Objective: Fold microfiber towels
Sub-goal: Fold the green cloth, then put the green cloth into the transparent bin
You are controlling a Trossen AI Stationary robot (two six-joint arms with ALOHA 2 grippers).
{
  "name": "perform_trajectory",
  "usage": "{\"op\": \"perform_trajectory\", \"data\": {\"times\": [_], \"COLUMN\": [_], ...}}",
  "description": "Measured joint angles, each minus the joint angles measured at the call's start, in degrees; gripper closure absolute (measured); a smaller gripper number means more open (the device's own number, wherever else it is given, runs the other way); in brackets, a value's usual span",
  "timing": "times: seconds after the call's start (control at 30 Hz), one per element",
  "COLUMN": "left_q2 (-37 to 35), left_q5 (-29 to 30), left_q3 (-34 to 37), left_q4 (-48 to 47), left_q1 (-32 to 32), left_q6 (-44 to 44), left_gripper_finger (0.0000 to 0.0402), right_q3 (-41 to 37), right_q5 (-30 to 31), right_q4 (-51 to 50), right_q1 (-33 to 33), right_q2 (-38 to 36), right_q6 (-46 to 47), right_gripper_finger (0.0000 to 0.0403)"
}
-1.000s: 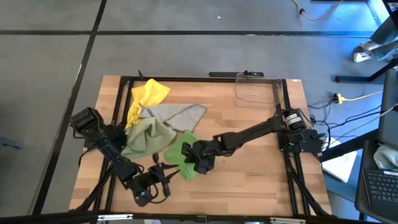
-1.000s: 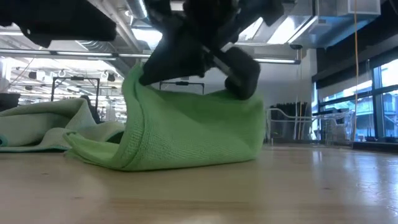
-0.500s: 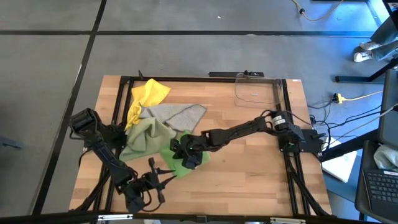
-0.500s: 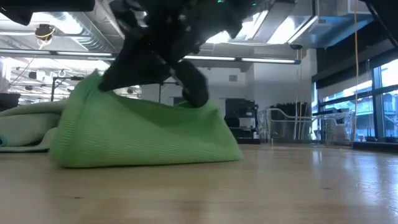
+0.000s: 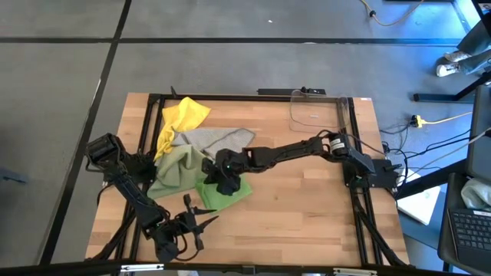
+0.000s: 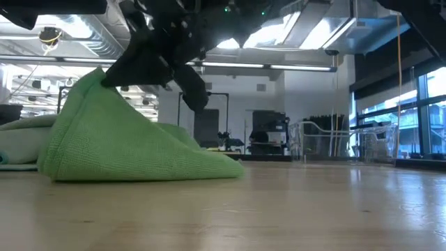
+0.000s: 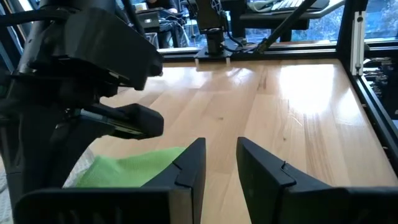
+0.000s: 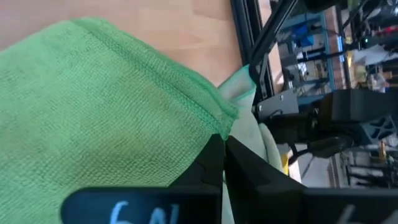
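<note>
The bright green towel (image 5: 230,195) lies on the table in front of the pale olive towel (image 5: 178,169), with one corner raised into a peak (image 6: 97,75). My right gripper (image 5: 219,181) is shut on that corner, over the towel's left part. The grey-beige towel (image 5: 220,140) and the yellow towel (image 5: 182,116) lie crumpled farther back on the left. My left gripper (image 7: 219,158) stands open above the bare wood near the front left, short of the green towel (image 7: 134,169), with nothing between its fingers. My right gripper pinches a hemmed corner (image 8: 225,117) of the green towel between its two fingers. The fingers come slanting down from the table's right. The corner is lifted clear, and the cloth slopes down from it like a tent, its lower edge (image 6: 139,171) resting on the table.
A clear plastic bin (image 5: 314,111) stands at the far right of the table. A black frame (image 5: 349,192) runs along the table's edges. Bare wood (image 5: 299,207) lies open to the right of the green towel.
My right gripper has carried the green towel's corner toward the table's left and far side, still shut on it. The raised part has swung over to the left while the lower edge stayed on the table. My left gripper has drawn back slightly toward the near left.
</note>
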State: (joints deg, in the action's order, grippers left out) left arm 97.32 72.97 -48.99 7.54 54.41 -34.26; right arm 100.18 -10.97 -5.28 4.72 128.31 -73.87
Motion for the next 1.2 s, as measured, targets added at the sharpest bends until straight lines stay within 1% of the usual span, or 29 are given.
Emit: {"op": "perform_trajectory", "data": {"times": [0.07,0.17,0.3,0.4,0.5,0.57,0.7,0.83,0.87,0.93,0.97,1.03,1.1,1.2], "left_q2": [0.0,0.0,0.0,0.0,0.0,0.0,0.0,0.0,0.0,0.0,0.0,0.0,0.0,0.0], "left_q5": [0.0,0.0,-0.37,-0.46,-0.45,-0.46,-0.44,-0.45,-0.46,-0.54,-0.59,-0.66,-0.69,-0.64], "left_q3": [0.02,0.02,0.02,0.04,0.04,0.04,0.07,0.07,0.07,0.07,0.07,0.07,0.07,0.07], "left_q4": [-0.03,-0.11,-0.3,-0.51,-0.73,-0.73,-0.73,-0.72,-0.71,-0.71,-0.71,-0.71,-0.71,-0.71], "left_q1": [0.0,-0.04,-0.13,-0.13,-0.13,-0.13,-0.13,-0.13,-0.13,-0.13,-0.13,-0.09,0.03,0.52], "left_q6": [-0.02,-0.08,-0.17,-0.17,-0.17,-0.31,-1.24,-1.62,-1.66,-2.35,-2.67,-2.91,-2.93,-2.91], "left_gripper_finger": [0.0318,0.0318,0.0318,0.0318,0.0318,0.0318,0.0318,0.0318,0.0318,0.0318,0.0318,0.0318,0.0318,0.0318], "right_q3": [-0.08,-0.15,-0.15,-0.15,-0.21,-0.21,0.13,2.91,3.68,5.27,6.12,8.29,11.05,14.71], "right_q5": [-1.02,0.31,0.64,0.72,1.07,4.07,13.63,23.81,27.17,33.66,35.16,35.92,33.53,23.85], "right_q4": [0.32,1.11,4.82,5.1,5.13,6.67,12.88,12.83,11.86,6.19,2.3,-8.04,-19.26,-33.91], "right_q1": [-0.25,-0.32,-0.41,-0.65,-0.82,-0.82,-0.78,-0.8,-0.8,-0.78,-0.82,-0.98,-1.2,-1.81], "right_q2": [0.58,1.86,3.81,5.55,6.51,6.51,6.03,5.06,4.93,4.76,4.76,4.76,4.76,4.76], "right_q6": [0.04,-0.14,0.0,0.07,0.17,1.15,3.78,8.97,10.97,13.86,14.75,17.43,22.49,32.55], "right_gripper_finger": [0.0393,0.0393,0.039,0.0377,0.0353,0.0333,0.0293,0.0259,0.0252,0.0241,0.0237,0.0232,0.0233,0.0243]}}
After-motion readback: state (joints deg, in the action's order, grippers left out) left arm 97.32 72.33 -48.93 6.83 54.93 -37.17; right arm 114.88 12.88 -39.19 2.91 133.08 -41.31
